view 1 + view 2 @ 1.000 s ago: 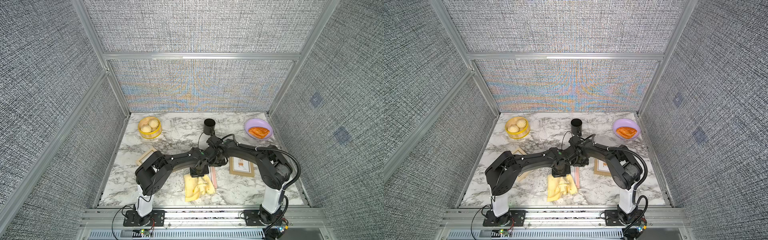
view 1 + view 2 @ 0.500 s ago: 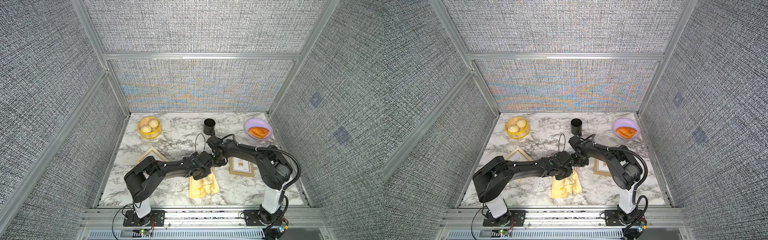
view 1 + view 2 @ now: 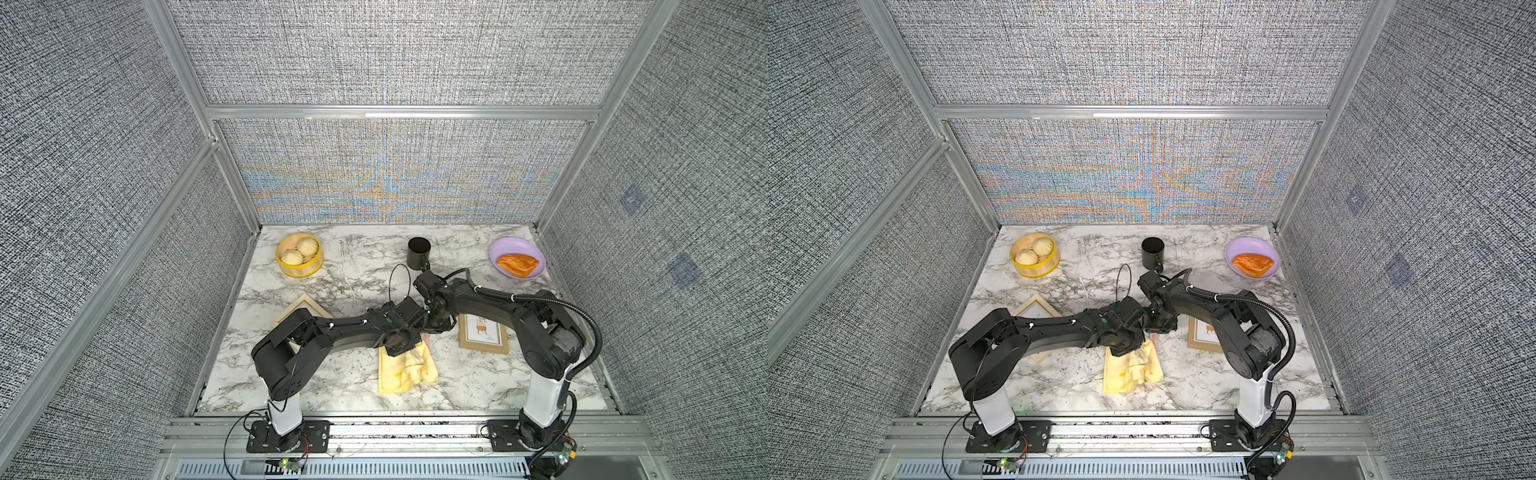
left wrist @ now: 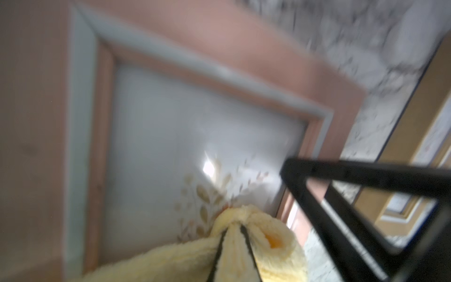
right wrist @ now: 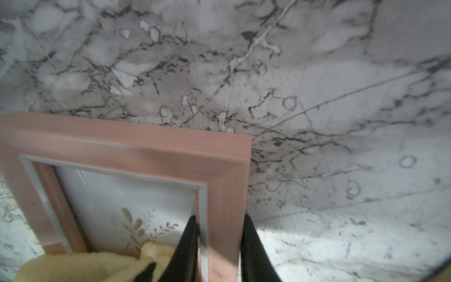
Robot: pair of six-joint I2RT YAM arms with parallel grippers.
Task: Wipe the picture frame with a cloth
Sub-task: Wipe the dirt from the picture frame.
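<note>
The picture frame (image 5: 146,144) is pink wood around a leaf print and lies flat on the marble. My right gripper (image 5: 219,218) is shut on its side rail, one finger on each side. My left gripper (image 4: 233,225) is shut on a bunched fold of the pale yellow cloth (image 4: 185,258), which rests on the glass near that rail. In both top views the two grippers (image 3: 401,347) (image 3: 436,326) meet at mid-table and hide most of the frame. The rest of the cloth (image 3: 405,368) trails toward the front edge.
A beige frame (image 3: 301,309) lies partly under the left arm. A tan frame (image 3: 483,334) lies just right of the right gripper. At the back stand a bamboo steamer with buns (image 3: 299,254), a black cup (image 3: 417,252) and a purple bowl holding an orange pastry (image 3: 517,259).
My left gripper has dragged the cloth slightly right and toward the back, and the left arm's elbow has swung out to the left. The right arm has not moved.
</note>
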